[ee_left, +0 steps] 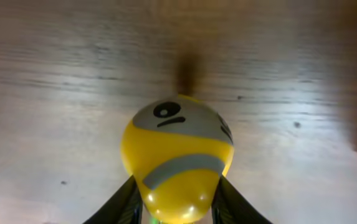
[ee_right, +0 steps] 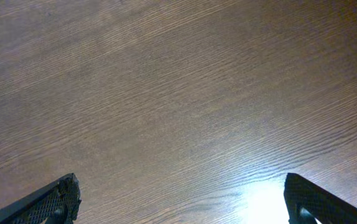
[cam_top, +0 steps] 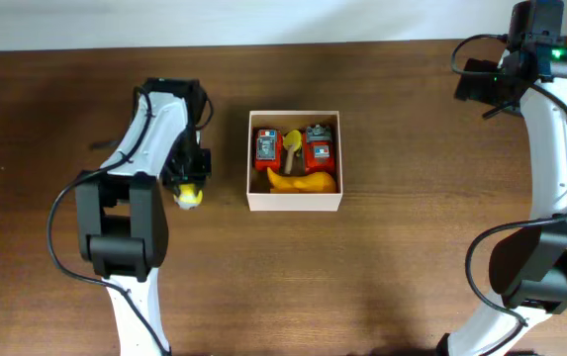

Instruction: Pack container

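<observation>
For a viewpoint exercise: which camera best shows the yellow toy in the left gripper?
Left wrist: the toy is large and central, its face clear, clamped in the left gripper. Overhead shows it small, partly under the arm. Right wrist misses it.

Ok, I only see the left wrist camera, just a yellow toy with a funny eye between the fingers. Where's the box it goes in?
Observer: The container sits mid-table, to the right of the yellow toy in the overhead view.
Operator: Is anything inside it?
Observer: Yes. There are two red toys, a small yellow piece between them, and a banana-shaped toy along the near wall.
Operator: What's the other arm doing?
Observer: The right gripper is open over the tabletop at the far right, holding nothing.
</observation>
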Robot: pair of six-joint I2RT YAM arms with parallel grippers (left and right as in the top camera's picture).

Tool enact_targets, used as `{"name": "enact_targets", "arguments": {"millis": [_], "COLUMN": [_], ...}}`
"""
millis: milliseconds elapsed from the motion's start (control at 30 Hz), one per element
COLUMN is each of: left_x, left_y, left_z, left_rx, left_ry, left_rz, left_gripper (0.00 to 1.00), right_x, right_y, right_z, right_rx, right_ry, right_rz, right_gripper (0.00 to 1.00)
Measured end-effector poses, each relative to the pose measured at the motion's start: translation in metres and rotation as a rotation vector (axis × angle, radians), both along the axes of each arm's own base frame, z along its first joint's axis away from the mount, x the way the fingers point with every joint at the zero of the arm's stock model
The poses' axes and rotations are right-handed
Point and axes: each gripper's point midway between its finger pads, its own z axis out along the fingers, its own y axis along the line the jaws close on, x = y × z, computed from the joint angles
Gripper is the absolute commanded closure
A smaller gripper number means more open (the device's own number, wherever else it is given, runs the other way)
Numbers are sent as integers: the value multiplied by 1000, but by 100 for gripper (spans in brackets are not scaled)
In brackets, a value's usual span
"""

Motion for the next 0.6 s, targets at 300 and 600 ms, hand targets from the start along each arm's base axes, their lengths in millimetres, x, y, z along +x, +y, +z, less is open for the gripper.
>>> {"name": "enact_targets", "arguments": {"millis": [300,600], "left_x": [18,35], "left_y": [-3,-1], "left_z": [28,35], "left_rx": [-10,15], "left_ry": [-68,-138], "left_rz": [0,-16], "left_gripper": [69,55], "right_x": [0,0], "right_y": [0,0], "right_z": [0,0], "right_rx": [0,0], "right_ry": [0,0], "right_rz": [0,-1], "right_gripper": [1,1]}}
